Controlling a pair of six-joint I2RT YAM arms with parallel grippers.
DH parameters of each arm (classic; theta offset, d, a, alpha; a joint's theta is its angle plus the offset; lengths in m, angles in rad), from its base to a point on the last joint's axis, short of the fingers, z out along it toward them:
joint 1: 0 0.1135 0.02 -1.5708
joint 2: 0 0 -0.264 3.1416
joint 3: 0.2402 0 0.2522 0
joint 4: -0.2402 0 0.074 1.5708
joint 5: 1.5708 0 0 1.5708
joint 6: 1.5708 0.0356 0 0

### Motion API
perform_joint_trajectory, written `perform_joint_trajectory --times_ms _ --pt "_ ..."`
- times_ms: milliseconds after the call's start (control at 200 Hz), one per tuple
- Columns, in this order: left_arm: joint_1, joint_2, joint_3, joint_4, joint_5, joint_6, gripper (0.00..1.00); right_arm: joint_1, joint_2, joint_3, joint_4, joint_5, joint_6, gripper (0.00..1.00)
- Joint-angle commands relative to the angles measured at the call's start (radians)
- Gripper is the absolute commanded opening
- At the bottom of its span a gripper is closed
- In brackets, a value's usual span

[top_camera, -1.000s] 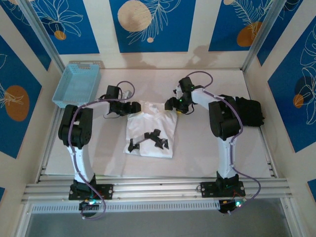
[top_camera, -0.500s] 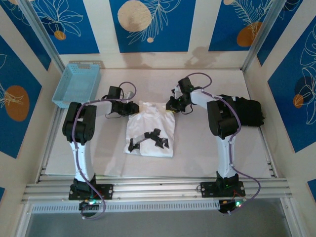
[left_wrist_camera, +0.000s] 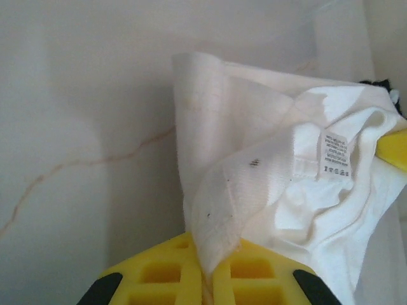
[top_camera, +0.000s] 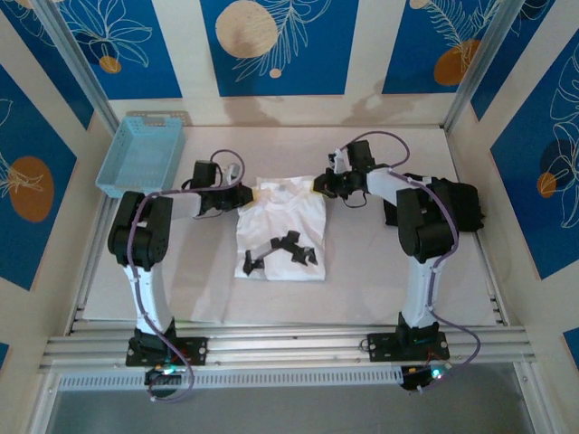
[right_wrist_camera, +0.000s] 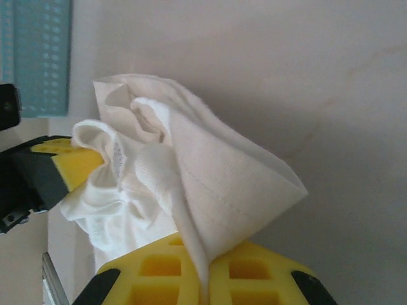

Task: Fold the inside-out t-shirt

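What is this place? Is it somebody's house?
Probably a robot lab booth, not a house: a left arm and right arm are bolted to a metal rail at a white table with a t-shirt and basket on it, and blue patterned panels wall it in.

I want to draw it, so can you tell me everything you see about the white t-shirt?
The white t-shirt looks thin and soft, like cotton. It lies on the table, folded into a narrow shape, with black shapes on its lower part. Its collar end is bunched up: the left gripper is shut on one top corner and the right gripper on the other. Seams show, and a small white label with tiny print sits inside the neck.
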Motion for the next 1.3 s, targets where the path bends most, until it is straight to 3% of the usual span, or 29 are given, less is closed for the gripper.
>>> perform_joint_trajectory --times_ms 0,325,455,620,915,1075,1190,1295 --pt "0.015 -0.039 0.097 0.051 -0.003 -0.020 0.00 -0.030 -0.037 0.075 0.049 -0.057 0.036 0.00" --pt "0.015 -0.024 0.561 -0.097 -0.071 0.007 0.00 -0.073 -0.010 0.548 -0.095 -0.050 0.011 0.00" --pt "0.015 -0.066 0.584 -0.069 -0.045 0.008 0.00 -0.070 -0.053 0.593 -0.105 -0.060 -0.030 0.00" --pt "0.000 -0.206 0.314 0.056 -0.008 0.029 0.00 -0.035 -0.200 0.327 -0.025 -0.087 -0.087 0.00" --pt "-0.039 -0.539 -0.421 0.365 -0.013 -0.054 0.00 0.069 -0.472 -0.258 0.063 -0.074 -0.068 0.00" --pt "-0.048 -0.716 -0.622 0.308 -0.016 -0.068 0.00 0.135 -0.551 -0.411 0.021 -0.007 -0.022 0.00" --pt "-0.048 -0.757 -0.646 0.144 -0.104 -0.007 0.00 0.152 -0.516 -0.409 -0.015 0.026 -0.011 0.00" --pt "-0.048 -0.743 -0.663 0.116 -0.182 0.012 0.00 0.154 -0.446 -0.362 -0.030 0.030 -0.012 0.00"
